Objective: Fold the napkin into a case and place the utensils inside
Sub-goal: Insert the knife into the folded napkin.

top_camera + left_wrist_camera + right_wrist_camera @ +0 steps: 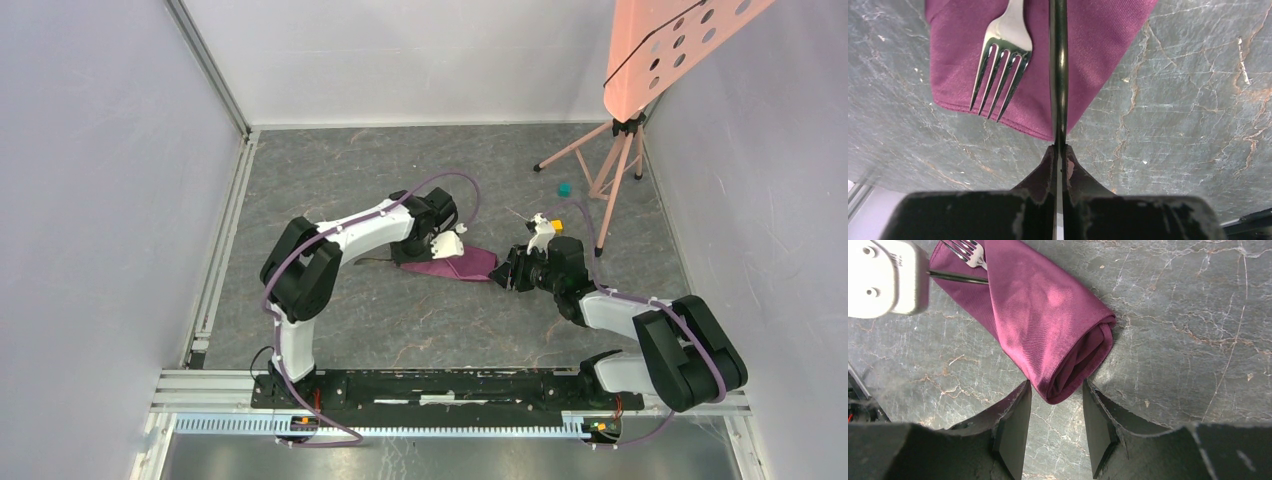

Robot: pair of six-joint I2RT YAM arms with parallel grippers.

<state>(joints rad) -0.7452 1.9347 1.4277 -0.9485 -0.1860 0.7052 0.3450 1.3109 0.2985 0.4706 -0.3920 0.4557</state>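
The plum-purple napkin (pixel 458 266) lies folded into a narrow case (pixel 1048 315) on the grey table between the two grippers. The silver fork (pixel 1003 55) sticks out of the case's left end, tines outward; it also shows in the right wrist view (pixel 965 251). My left gripper (pixel 1060 152) is shut on the slim dark knife (pixel 1058 75), whose far part lies over the cloth beside the fork. In the top view it (pixel 447 245) sits at the case's left end. My right gripper (pixel 1057 390) is open, its fingers either side of the case's right end, not clamping it.
A yellow cube (pixel 553 225) and a teal cube (pixel 564 188) lie behind the right gripper. A pink tripod (pixel 615 165) carrying an orange perforated panel (pixel 670 50) stands at the back right. Walls close the table on the left, back and right.
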